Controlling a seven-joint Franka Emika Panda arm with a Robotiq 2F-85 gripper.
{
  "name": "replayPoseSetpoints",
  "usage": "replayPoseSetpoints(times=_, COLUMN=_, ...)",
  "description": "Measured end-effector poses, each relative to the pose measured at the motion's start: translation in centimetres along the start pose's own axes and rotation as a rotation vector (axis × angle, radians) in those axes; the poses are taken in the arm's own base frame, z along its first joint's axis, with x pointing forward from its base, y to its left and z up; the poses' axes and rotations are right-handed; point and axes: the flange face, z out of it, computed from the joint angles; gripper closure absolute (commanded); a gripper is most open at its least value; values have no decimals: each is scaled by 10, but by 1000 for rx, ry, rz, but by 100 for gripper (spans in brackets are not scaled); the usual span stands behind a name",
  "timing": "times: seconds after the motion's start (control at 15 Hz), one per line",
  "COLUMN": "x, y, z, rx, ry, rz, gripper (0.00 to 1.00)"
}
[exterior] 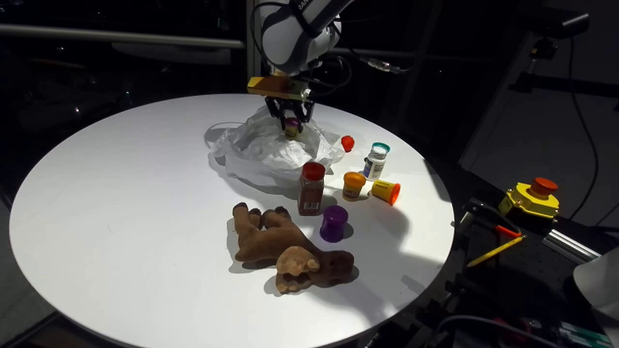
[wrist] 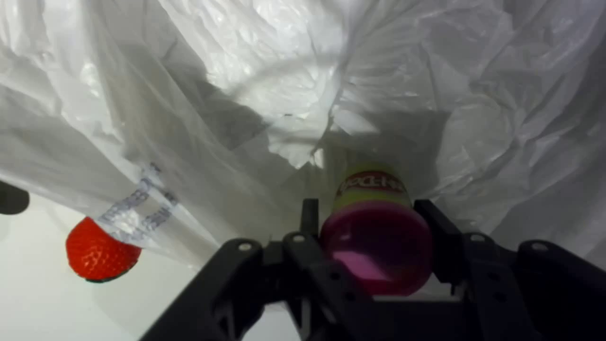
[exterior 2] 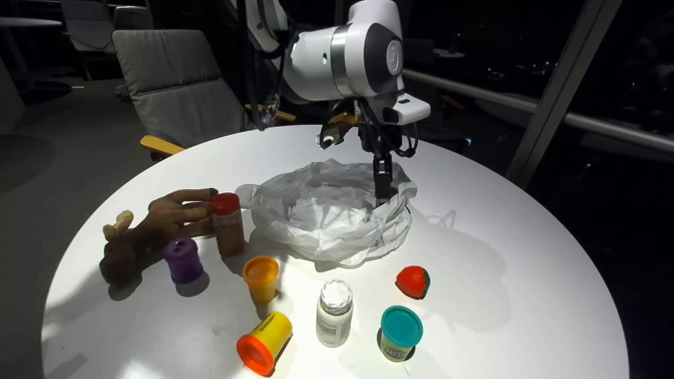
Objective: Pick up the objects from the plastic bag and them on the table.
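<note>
Pinching a magenta-lidded tub, pincer inside the wrinkled plastic bag, red strawberry on the table

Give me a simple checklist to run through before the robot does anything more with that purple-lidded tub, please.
1. Purple-lidded tub between the fingers: ok.
2. Tub gripped firmly: ok; the fingers press on both sides.
3. Tub out of the plastic bag: not ok; it is within the bag's opening.
4. Fingers free of the bag: cannot tell; its folds crowd close.
5. Red strawberry outside the bag, on the table: ok.
6. Yellow tub upright: not ok; it lies on its side.
</note>
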Motion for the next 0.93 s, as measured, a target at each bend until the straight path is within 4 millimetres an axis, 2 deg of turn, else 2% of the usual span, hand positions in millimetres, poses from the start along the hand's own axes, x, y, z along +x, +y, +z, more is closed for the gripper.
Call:
replayPoseSetpoints(times=0.2, x=-7, y=1, z=-34, rx=50, ry=60, rz=-53, gripper=72)
replayPoseSetpoints(times=0.4, x=-26, y=16, z=-76, rx=68, ry=114, rz=-152, gripper=72)
replayPoseSetpoints(times=0.6, x=-56, y=40, z=-105, rx=57, ry=129, rz=-311, gripper=72)
replayPoseSetpoints(times=0.93, x=-119, y=93, z=-131, rx=56, ry=126, rz=-581, gripper=72)
